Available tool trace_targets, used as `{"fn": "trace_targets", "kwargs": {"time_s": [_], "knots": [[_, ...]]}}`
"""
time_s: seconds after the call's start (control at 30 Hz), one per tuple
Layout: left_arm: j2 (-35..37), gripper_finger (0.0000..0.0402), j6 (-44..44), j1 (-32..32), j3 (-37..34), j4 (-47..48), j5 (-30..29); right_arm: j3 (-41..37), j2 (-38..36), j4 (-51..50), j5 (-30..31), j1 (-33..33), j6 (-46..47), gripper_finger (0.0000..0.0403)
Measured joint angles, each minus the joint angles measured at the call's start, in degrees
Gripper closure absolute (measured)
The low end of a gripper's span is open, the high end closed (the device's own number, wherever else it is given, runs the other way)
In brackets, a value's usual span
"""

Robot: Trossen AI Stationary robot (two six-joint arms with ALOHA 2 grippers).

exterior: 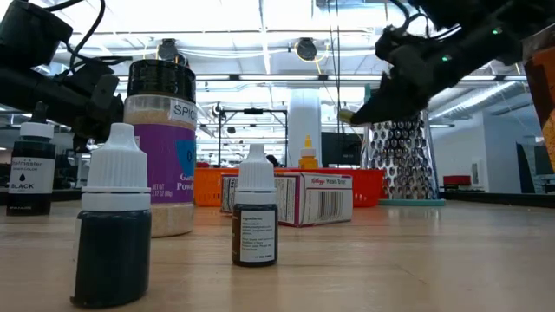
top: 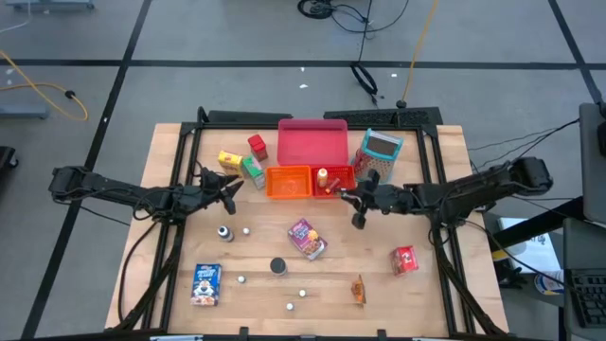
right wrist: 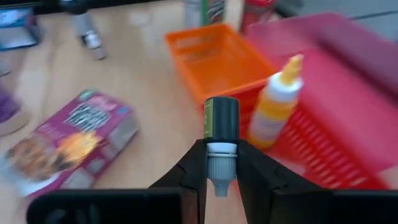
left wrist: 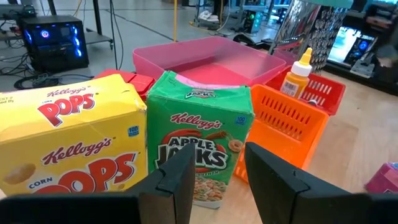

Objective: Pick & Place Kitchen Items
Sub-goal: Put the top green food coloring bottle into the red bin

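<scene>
Right claw [right wrist: 215, 168] is clamped on a tiny dark bottle [right wrist: 221, 124], held by its white cap, just centre-right of the high view beside the red bin [top: 343, 180]. That bin already holds a yellow squeeze bottle [right wrist: 274, 106], with the orange bin [top: 289, 182] touching it on the left and the pink tray [top: 312, 142] above both.

Left claw [left wrist: 214, 180] sits part-open and empty in the centre-left of the high view, its fingers aimed at the green Apple Jacks box [left wrist: 202, 143], which stands just beside the yellow Corn Pops box [left wrist: 71, 140].

Risks, as I judge them: the grip is only on the narrow cap, so the bottle could swing or slip out if the arm moves sharply. Lowering it into the red bin might knock the squeeze bottle over. On the other side, closing on the green box may nudge its yellow neighbour.

Other groceries lie scattered across the lower tabletop [top: 436, 284], including a purple packet [top: 307, 238].
</scene>
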State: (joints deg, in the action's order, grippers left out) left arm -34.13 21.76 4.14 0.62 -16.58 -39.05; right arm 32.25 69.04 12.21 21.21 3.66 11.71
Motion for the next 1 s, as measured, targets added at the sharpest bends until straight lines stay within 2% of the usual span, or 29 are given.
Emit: {"fn": "trace_targets", "kwargs": {"time_s": [0.17, 0.33, 0.53, 0.73, 1.0], "knots": [[0.0, 0.0261, 0.2, 0.0, 0.0, 0.0, 0.0, 0.1, 1.0, 0.8, 3.0, -4.2, -0.4, 0.0351], [0.0, 0.0261, 0.9, 0.0, 0.0, 0.0, 0.0, 0.2, 4.6, 6.0, 2.8, -7.2, -1.0, 0.0351], [0.0, 0.0261, 1.0, 0.0, 0.0, 0.0, 0.1, 0.2, 8.1, 7.3, 2.8, -10.0, -1.6, 0.0351], [0.0, 0.0261, 1.0, 0.0, 0.0, 0.0, 0.1, 0.3, 10.5, 10.8, 2.7, -10.6, -1.3, 0.0351], [0.0, 0.0261, 1.0, 0.0, 0.0, 0.0, 0.1, 0.2, 10.8, 11.5, 2.6, -10.6, -1.2, 0.0329]]}}
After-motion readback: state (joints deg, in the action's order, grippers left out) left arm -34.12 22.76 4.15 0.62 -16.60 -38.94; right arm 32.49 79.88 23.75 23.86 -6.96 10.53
